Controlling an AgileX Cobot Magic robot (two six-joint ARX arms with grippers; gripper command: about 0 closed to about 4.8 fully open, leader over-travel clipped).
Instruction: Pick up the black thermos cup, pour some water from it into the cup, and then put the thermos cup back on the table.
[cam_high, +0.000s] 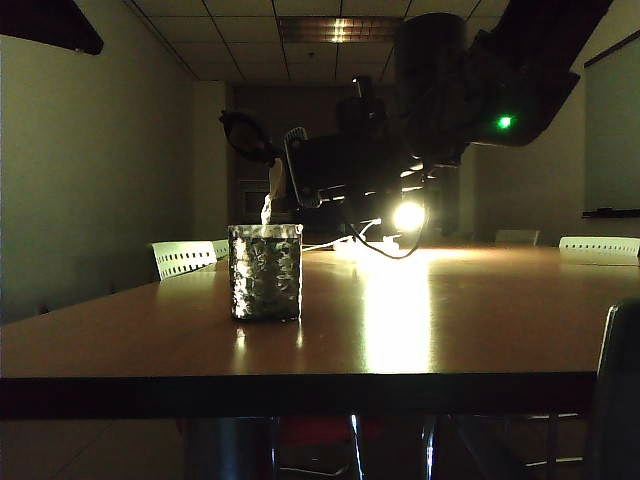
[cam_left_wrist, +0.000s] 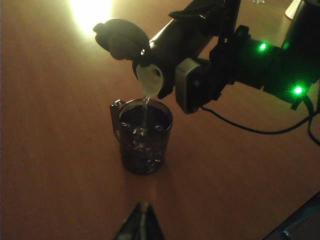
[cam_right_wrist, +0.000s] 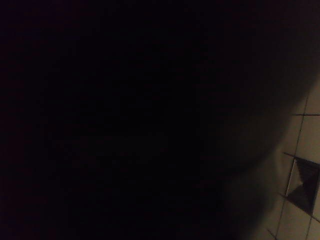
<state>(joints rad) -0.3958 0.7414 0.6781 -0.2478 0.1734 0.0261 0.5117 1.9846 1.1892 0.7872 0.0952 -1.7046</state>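
The black thermos cup (cam_left_wrist: 180, 42) is tipped nearly level above the cup (cam_left_wrist: 144, 135), with its flip lid (cam_left_wrist: 122, 40) hanging open. A thin stream of water falls from the pale spout (cam_left_wrist: 150, 80) into the glass. My right gripper (cam_left_wrist: 197, 50) is shut on the thermos body; one grey finger pad (cam_left_wrist: 189, 89) shows on its near side. In the exterior view the crinkly glass cup (cam_high: 265, 272) stands on the table (cam_high: 450, 320), under the dark thermos (cam_high: 320, 170). My left gripper (cam_left_wrist: 142, 207) hovers shut, a short way from the cup. The right wrist view is almost entirely black.
A bright lamp (cam_high: 408, 216) glares behind the arm and reflects off the tabletop. White chair backs (cam_high: 185, 258) (cam_high: 598, 244) line the far edge. A dark chair (cam_high: 620, 390) stands at the front right. A black cable (cam_left_wrist: 250, 129) hangs in a loop under the right arm.
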